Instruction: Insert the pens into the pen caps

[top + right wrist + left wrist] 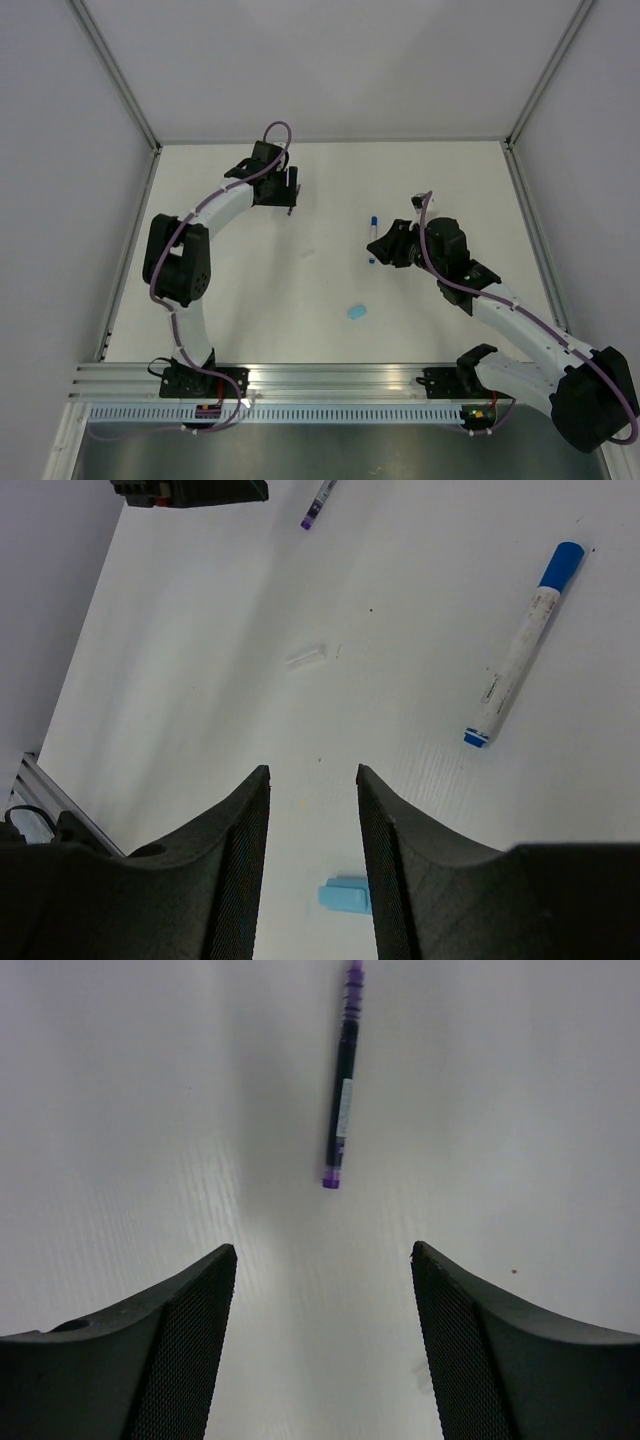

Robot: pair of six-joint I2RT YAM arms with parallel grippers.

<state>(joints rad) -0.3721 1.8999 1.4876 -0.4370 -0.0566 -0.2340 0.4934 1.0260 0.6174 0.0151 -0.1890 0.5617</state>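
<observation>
The dark navy pen point(342, 1090) with purple ends lies on the white table, ahead of my left gripper point(323, 1255), which is open, empty and apart from it. The blue pen with a white section point(522, 645) lies on the table, ahead and to the right of my right gripper point(313, 772), which is open and empty. In the top view that pen point(373, 238) lies right beside the right gripper point(380, 248). A pale light-blue block point(343, 895) lies low between the right fingers, and it also shows in the top view point(357, 312). The left gripper point(291, 195) is at the table's far side.
A small whitish piece point(306, 658) lies on the table between the two pens. The dark pen's tip point(318, 505) and the left gripper point(190, 490) show at the top of the right wrist view. Metal frame posts point(130, 100) and white walls enclose the table.
</observation>
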